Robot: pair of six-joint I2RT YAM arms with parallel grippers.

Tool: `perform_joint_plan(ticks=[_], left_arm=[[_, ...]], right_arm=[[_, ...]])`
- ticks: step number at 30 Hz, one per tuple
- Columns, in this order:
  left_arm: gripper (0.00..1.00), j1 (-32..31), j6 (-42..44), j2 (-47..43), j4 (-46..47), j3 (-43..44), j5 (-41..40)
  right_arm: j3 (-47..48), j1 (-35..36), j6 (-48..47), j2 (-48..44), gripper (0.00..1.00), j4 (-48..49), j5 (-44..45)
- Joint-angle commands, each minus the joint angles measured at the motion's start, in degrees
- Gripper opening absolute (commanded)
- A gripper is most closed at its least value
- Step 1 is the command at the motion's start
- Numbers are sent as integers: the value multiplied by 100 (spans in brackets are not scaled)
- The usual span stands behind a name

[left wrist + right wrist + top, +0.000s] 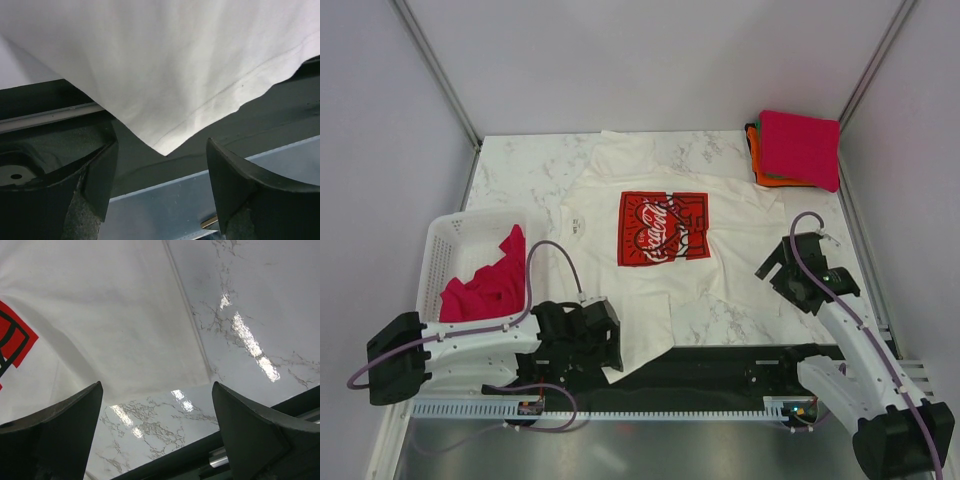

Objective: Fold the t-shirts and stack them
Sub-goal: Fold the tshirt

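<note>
Lying flat and print-up across the middle of the table, the white t-shirt (735, 275) is soft, faintly creased cloth with one red square Coca-Cola print (663, 228) on its chest. Its near sleeve spills over the table's edge onto a black strip (730, 365).

At the far right corner sits one folded stack: a magenta-pink t-shirt (800, 148) on top as a neat rectangle, with an orange t-shirt (775, 183) edging out beneath it; the layers below cannot be counted. One more crumpled pink t-shirt (490, 285) fills the white plastic lattice basket (445, 245) at the left.

Only the left wrist view shows the stitched double seam of the sleeve and its pointed corner (165, 147) hanging between the left gripper (161, 145) fingers, which stand apart without pinching it. Only the right wrist view shows the glossy veined marble table (250, 315) beside the shirt's straight side edge, below the widely spread right gripper (155, 385).
</note>
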Motion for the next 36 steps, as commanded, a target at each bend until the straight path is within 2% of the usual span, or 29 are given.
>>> perform_joint_plan(ticks=[1,5,8,9,10,13,14,15,18,19,25,29,30,32,33,35,36], left_arm=[[77,-59,-500,10,537,-210,213],[73,-68,-518,194,985,-412,363],[60,-68,-405,405,1162,-395,337],[48,-76,-369,449,1153,-334,302],[43,-68,-334,493,1188,-307,223],[19,-59,-264,441,1197,-237,12],[8,-59,-272,397,1188,-211,-23],[2,-59,-255,345,1180,-193,-128],[2,-59,-272,-15,917,-105,-296],[2,-50,-290,-295,777,-79,-583],[2,29,-334,-1360,-349,44,-1271],[2,64,-404,-1896,-736,-78,-1395],[2,64,-422,-2028,-763,-122,-1386],[2,64,-518,-2134,-789,-245,-1333],[2,64,-545,-2195,-798,-280,-1324],[2,64,-580,-2345,-824,-333,-1316],[2,64,-589,-2380,-842,-333,-1350]], right_arm=[[2,-88,112,-48,98,-53,340],[-33,-202,147,49,98,8,297],[-165,-255,226,93,98,113,253],[-191,-264,253,93,98,140,209],[-279,-272,349,84,98,201,165],[-534,-281,516,101,97,350,-159],[-587,-273,621,93,96,368,-230],[-674,-272,666,84,96,360,-318],[-815,-281,771,-30,95,360,-319],[-842,-281,789,-56,95,351,-310],[-1079,-281,868,189,92,553,-556],[-1308,-281,1000,303,78,808,-547],[-1378,-273,1000,347,69,921,-547],[-1431,-281,1000,496,58,1019,-504],[-1440,-281,991,541,47,1045,-460],[-1431,-281,965,620,32,1045,-433],[-1422,-273,956,620,29,1045,-389]])
